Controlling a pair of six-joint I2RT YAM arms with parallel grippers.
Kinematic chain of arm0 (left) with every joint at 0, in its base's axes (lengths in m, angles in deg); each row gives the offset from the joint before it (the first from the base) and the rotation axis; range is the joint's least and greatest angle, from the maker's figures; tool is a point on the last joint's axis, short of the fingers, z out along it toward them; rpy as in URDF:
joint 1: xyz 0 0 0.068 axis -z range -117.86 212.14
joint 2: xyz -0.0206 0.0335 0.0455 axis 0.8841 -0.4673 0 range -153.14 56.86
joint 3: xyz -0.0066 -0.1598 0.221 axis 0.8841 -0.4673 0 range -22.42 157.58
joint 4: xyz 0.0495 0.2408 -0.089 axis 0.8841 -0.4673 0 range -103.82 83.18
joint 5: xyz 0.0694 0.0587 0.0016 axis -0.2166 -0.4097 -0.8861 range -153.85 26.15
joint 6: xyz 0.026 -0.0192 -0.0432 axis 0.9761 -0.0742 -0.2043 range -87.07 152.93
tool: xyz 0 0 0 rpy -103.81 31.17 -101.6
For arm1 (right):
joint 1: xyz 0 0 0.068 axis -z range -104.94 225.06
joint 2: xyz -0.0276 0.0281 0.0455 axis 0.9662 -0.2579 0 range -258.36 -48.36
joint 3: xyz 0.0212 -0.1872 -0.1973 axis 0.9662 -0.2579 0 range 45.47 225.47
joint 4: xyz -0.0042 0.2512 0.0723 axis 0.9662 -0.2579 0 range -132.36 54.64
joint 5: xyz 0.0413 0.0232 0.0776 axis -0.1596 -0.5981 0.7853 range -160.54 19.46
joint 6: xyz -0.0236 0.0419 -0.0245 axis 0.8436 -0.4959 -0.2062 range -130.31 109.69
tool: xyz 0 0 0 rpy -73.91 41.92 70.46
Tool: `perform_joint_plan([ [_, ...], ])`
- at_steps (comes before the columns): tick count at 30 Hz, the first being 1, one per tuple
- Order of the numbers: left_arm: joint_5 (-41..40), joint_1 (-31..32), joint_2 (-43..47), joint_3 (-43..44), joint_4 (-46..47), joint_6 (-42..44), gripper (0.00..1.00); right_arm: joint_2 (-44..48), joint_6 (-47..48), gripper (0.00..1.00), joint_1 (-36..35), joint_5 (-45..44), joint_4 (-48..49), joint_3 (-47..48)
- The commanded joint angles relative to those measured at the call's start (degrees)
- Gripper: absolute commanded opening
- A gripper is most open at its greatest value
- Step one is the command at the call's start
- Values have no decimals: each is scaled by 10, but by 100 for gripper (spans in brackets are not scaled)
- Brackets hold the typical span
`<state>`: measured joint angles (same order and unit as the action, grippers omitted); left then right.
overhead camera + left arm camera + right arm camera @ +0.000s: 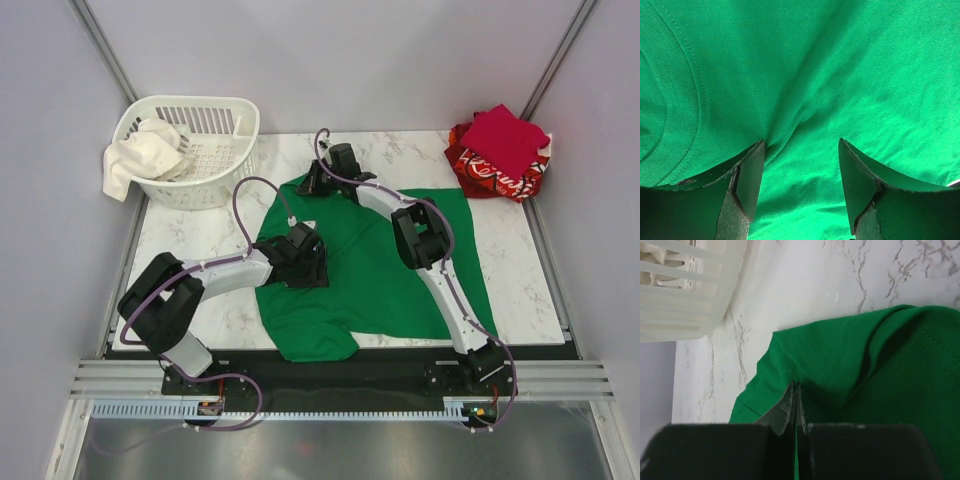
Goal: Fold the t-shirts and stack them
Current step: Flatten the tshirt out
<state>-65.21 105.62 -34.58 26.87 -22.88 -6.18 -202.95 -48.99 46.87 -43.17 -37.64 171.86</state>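
Right gripper (pixel 796 390) is pinched shut on the far-left edge of the green shirt (pixel 385 275); left gripper (pixel 801 145) is open over the cloth near the collar, holding nothing; the shirt lies spread mid-table (pixel 525 270), not yet folded; the crimson shirt (pixel 505 135) sits folded on the red printed shirt (pixel 490 178) at the far right corner; I judge two done, with the green one left to fold and stack.
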Motion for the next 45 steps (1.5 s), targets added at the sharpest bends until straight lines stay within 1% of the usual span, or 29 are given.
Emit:
perform_joint_plan([
  [1, 1, 3, 17, -7, 19, 18, 67, -3, 25, 0, 4, -29, -15, 9],
  [3, 2, 3, 18, -7, 20, 19, 67, -11, 34, 0, 11, -58, -18, 15],
  [8, 2, 3, 19, -10, 23, 19, 67, -62, 58, 0, 32, -138, -49, 104],
  [10, 2, 3, 21, -10, 23, 18, 67, -77, 63, 0, 34, -208, -45, 133],
  [12, 1, 4, 21, -11, 25, 18, 67, -86, 42, 0, 38, -234, -4, 148],
  [16, 1, 3, 19, -11, 26, 18, 66, -98, 14, 1, 36, -341, 91, 182],
  [17, 0, 4, 20, -10, 26, 18, 66, -97, 13, 2, 35, -356, 152, 182],
  [19, 0, 4, 21, -12, 26, 18, 66, -100, 9, 3, 36, -406, 209, 197],
  [20, 0, 4, 21, -13, 27, 18, 66, -102, 9, 5, 35, -420, 257, 204],
  [21, 0, 4, 21, -13, 28, 17, 66, -101, 13, 8, 36, -429, 281, 209],
  [23, -1, 4, 21, -13, 29, 16, 66, -92, 38, 17, 34, -448, 335, 224],
  [25, -2, 4, 20, -13, 30, 16, 66, -66, 76, 21, 33, -451, 353, 232],
  [26, -2, 5, 20, -13, 30, 15, 66, -51, 84, 28, 34, -449, 365, 225],
  [27, -3, 4, 19, -12, 30, 14, 66, -33, 86, 33, 35, -443, 368, 195],
  [28, -4, 5, 18, -11, 30, 14, 66, 15, 84, 37, 37, -437, 371, 168],
  [29, -4, 4, 16, -10, 30, 14, 66, 43, 83, 49, 39, -421, 379, 136],
  [30, -5, 4, 15, -9, 30, 13, 66, 73, 82, 54, 41, -412, 381, 61],
  [31, -5, 5, 16, -8, 30, 11, 66, 140, 81, 59, 45, -404, 379, 19],
  [32, -7, 4, 17, -7, 28, 11, 66, 177, 81, 67, 47, -399, 371, -28],
  [33, -12, 5, 30, 2, 27, 11, 68, 286, 85, 71, 52, -390, 367, -172],
  [34, -18, 4, 38, 14, 25, 15, 69, 323, 105, 74, 54, -386, 359, -219],
  [35, -25, 4, 56, 22, 23, 25, 71, 359, 110, 76, 56, -395, 346, -303],
  [36, -34, 1, 63, 32, 20, 31, 76, 423, 117, 77, 59, -397, 329, -339],
  [38, -55, -6, 69, 72, 2, 52, 81, 481, 135, 80, 64, -406, 264, -430],
  [39, -59, -10, 63, 91, -11, 60, 84, 531, 145, 82, 66, -406, 245, -455],
  [40, -66, -23, 57, 137, -25, 68, 84, 553, 155, 84, 66, -407, 206, -479],
  [41, -73, -27, 48, 161, -58, 83, 84, 574, 169, 85, 66, -412, 183, -516],
  [43, -98, -40, 26, 211, -74, 99, 84, 622, 187, 87, 67, -413, 123, -547],
  [45, -99, -54, 13, 234, -75, 115, 85, 658, 212, 89, 67, -415, 94, -588],
])
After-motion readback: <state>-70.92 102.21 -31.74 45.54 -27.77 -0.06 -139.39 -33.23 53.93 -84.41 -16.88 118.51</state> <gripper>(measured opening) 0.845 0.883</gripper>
